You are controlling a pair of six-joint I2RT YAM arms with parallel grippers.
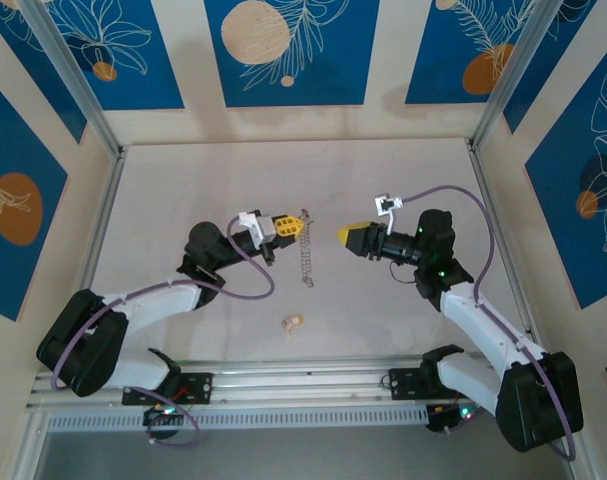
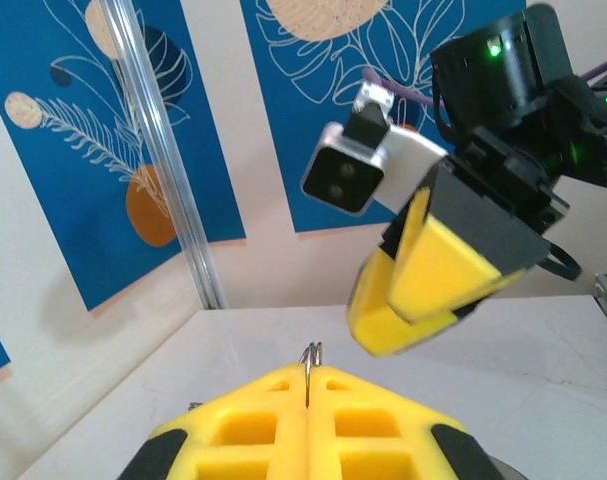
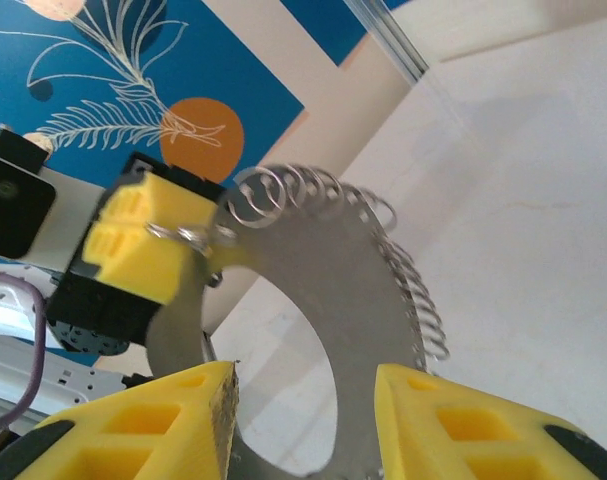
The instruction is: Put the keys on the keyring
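left gripper (image 1: 301, 222) clamped on flat grey keyring (image 1: 307, 255), coiled-wire edge, right gripper (image 1: 343, 236) jaws apart, empty, tiny brass key (image 1: 293, 322) on counter (image 1: 183, 190)

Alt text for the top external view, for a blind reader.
The left gripper holds the grey keyring by one edge. The open right gripper faces it, not touching; a small key lies on the table nearer the arm bases.

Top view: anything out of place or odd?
The tiny pale-gold key lies loose on the pale table, toward its near edge, apart from both tools and far from where it belongs. The floppy grey metal ring dangles from the shut left tool; the open right tool faces it, empty.
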